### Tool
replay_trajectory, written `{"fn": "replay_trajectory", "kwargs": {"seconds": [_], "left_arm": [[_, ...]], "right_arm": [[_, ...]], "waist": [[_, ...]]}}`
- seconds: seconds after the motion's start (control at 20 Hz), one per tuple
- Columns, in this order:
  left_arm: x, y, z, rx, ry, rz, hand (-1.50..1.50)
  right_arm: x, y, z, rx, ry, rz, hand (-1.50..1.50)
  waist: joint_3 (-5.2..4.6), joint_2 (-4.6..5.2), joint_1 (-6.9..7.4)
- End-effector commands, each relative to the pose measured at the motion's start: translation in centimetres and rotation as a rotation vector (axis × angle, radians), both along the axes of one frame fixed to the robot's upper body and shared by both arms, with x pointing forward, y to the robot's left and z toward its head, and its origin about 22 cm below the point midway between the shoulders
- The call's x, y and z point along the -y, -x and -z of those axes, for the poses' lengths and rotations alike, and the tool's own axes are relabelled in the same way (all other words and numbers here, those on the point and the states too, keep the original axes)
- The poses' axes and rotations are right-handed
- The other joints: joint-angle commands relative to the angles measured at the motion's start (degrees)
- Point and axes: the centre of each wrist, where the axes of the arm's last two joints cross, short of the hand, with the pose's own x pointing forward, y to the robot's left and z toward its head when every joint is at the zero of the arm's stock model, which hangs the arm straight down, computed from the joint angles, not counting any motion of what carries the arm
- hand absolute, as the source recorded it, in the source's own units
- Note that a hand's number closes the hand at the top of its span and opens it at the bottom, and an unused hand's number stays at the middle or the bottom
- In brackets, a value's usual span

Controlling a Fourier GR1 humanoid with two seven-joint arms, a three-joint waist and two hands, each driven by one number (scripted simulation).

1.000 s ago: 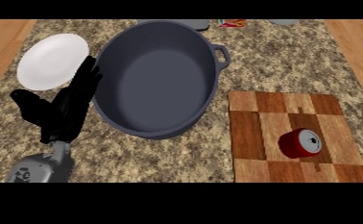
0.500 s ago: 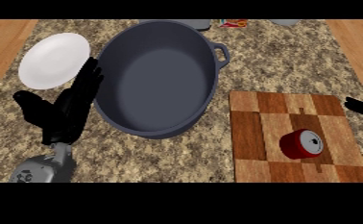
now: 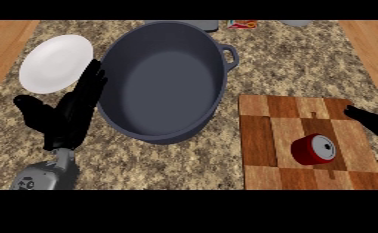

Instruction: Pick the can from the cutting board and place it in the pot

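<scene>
Speckled granite covers the table [image 3: 184,167] in front of me, with wood showing at both side edges. On its right part lies the cutting board [image 3: 269,142], and the can [image 3: 314,149] stands upright there, silver end facing up, so I judge it could tip over if I nudge it carelessly. Only the tips of my right hand [image 3: 362,117] show at the right edge over the board, near the can but not touching it; whether its fingers are spread or curled I cannot tell. That hand is the natural one for the pick, being on the can's side. My left hand [image 3: 70,114] rests with fingers straight and holding nothing, just beside the pot [image 3: 162,84], between it and the white plate [image 3: 55,62], out of the way. The pot sits open-mouthed, ready to receive.
</scene>
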Motion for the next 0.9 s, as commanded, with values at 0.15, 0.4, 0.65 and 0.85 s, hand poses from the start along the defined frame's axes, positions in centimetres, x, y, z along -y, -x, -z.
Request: {"fn": "replay_trajectory", "kwargs": {"seconds": [0.15, 0.4, 0.65, 0.85], "left_arm": [[0.5, 1.0, 0.3, -0.025, 0.002, -0.005, 0.00], [-0.4, -0.4, 0.1, -0.022, 0.014, 0.003, 0.00], [2.6, 0.8, 0.7, -0.012, 0.005, -0.007, 0.00], [-0.2, 0.3, 0.1, -0.016, 0.019, -0.015, 0.00]], "right_arm": [[-3.7, -0.1, 0.3, 0.035, -0.040, -0.005, -1.50], [-4.1, -0.6, 2.6, 0.004, -0.028, 0.026, -1.50], [-4.1, -0.1, 2.7, -0.026, 0.064, 0.081, -1.50], [-3.5, -1.2, 4.7, -0.045, 0.069, 0.111, -1.50]], "waist": [[-0.11, 0.07, 0.17], [-0.10, 0.10, 0.08], [-0.09, 0.07, 0.10], [-0.09, 0.09, 0.10]]}}
